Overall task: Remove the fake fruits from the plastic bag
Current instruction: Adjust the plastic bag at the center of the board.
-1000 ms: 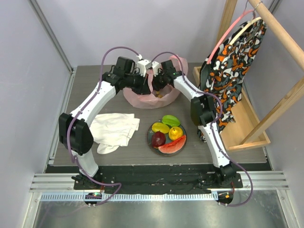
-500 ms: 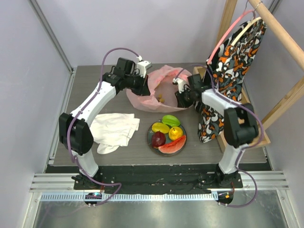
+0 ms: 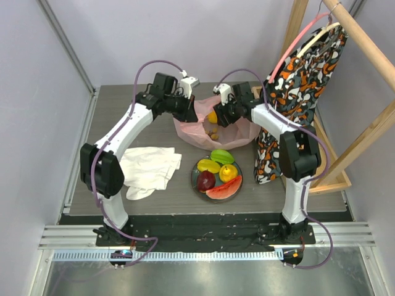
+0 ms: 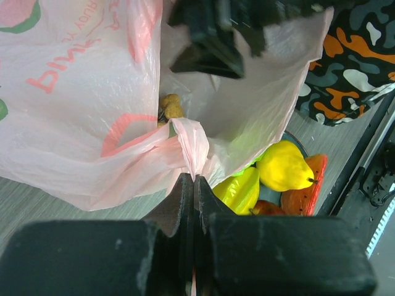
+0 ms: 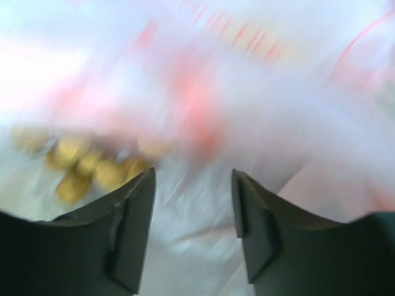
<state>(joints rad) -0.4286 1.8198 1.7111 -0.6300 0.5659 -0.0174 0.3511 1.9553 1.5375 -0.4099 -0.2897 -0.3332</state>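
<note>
Five fake fruits (image 3: 228,173) lay on a dark plate (image 3: 192,175) toward the near edge of the table (image 3: 111,117), right of its middle: a green piece, two yellow ones, a dark red apple (image 3: 205,180) and a watermelon slice (image 3: 223,189). The pink plastic bag (image 3: 237,131) sat at the middle of the far edge, its mouth held up. The left jaws were pressed fully together on a pinched fold of the bag's rim (image 4: 192,140), lifting it. The right jaws stood partly apart at the bag's mouth with nothing between them; that wrist view was blurred. A bunch of brownish-yellow grapes (image 5: 86,163) lay inside the bag, ahead and to the left of the right jaws. A white cloth (image 3: 151,168) lay crumpled near the left near corner. Orange-black patterned fabric (image 3: 302,86) hung along the right edge.
</note>
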